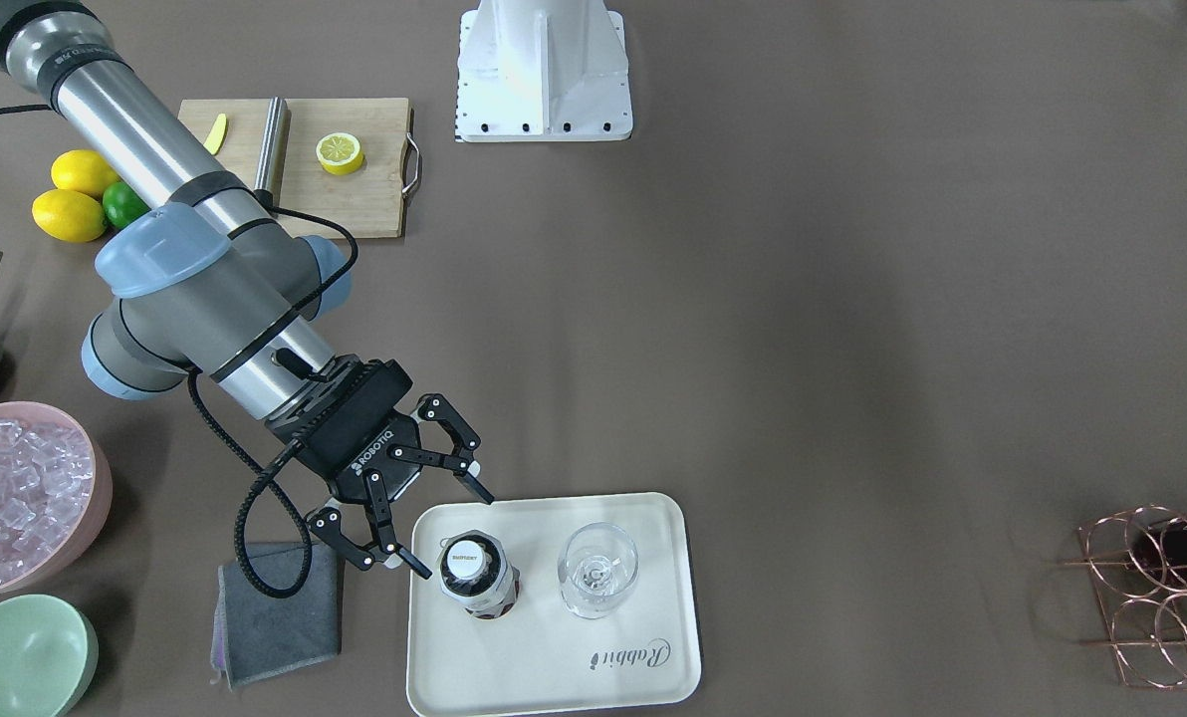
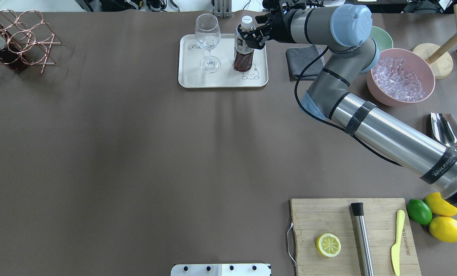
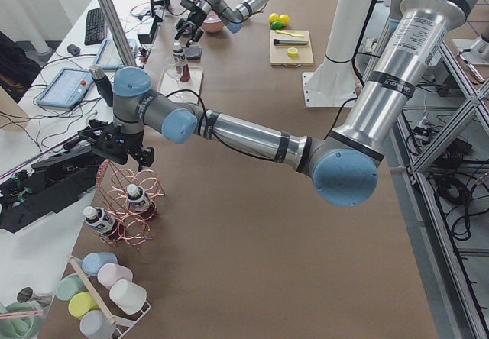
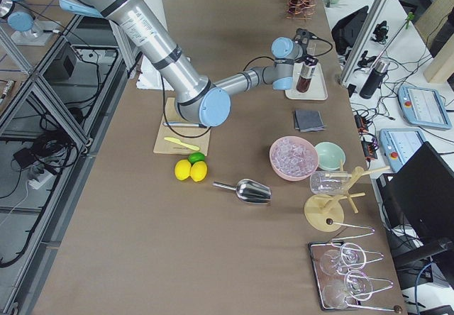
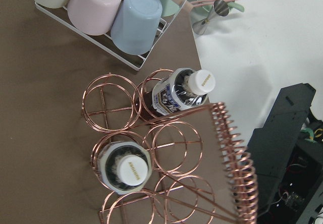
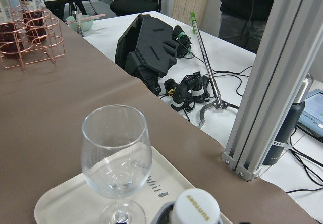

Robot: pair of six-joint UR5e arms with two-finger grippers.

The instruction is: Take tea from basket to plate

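Note:
A tea bottle (image 1: 479, 578) with a white cap stands upright on the cream plate (image 1: 554, 677), next to a clear wine glass (image 1: 596, 570). My right gripper (image 1: 457, 536) is open, its fingers spread just beside the bottle's top, and holds nothing. The bottle's cap shows at the bottom of the right wrist view (image 6: 197, 211). The copper wire basket (image 5: 171, 148) holds two more tea bottles (image 5: 126, 166). My left gripper (image 3: 114, 150) hovers above the basket (image 3: 130, 201); it is wide open.
A grey cloth (image 1: 280, 612), a pink ice bowl (image 1: 21, 498) and a green bowl (image 1: 21, 657) lie beside the plate under my right arm. A cutting board (image 1: 355, 189) with half a lemon, whole lemons and a metal scoop sit nearer the robot.

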